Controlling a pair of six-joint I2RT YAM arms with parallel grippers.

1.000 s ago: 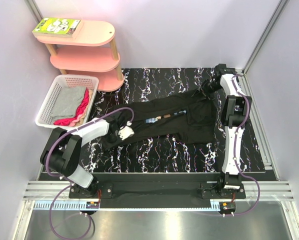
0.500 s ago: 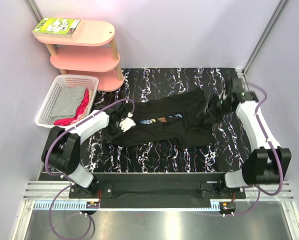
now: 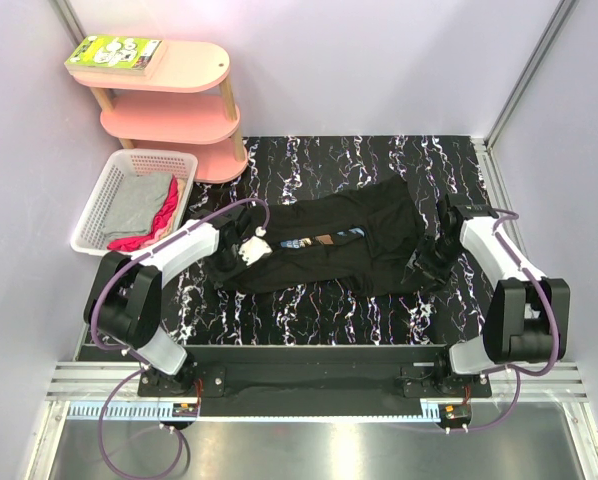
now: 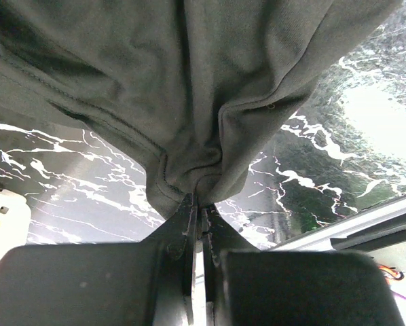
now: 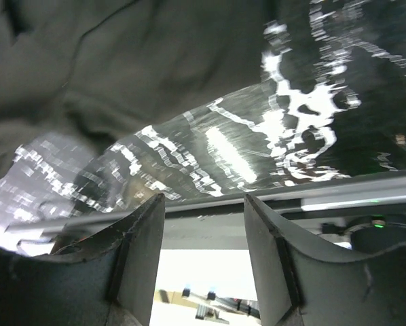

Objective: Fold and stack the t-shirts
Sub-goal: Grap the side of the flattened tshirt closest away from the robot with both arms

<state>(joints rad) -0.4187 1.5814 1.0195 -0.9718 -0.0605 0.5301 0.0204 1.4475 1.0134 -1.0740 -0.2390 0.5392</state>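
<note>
The left gripper (image 3: 247, 250) was clamped tight on a bunched fold of the black t-shirt (image 3: 349, 235), which lay stretched across the middle of the black marbled table (image 3: 309, 300); in the left wrist view its jaws met on the gathered cloth (image 4: 189, 81) at lower centre. The right gripper (image 3: 426, 262) stood about half open at the shirt's right edge, with nothing between its fingers (image 5: 138, 231) and the cloth just ahead. A grey t-shirt (image 3: 139, 205) and a red t-shirt (image 3: 144, 238) lay in the white basket (image 3: 94, 215) at left.
</note>
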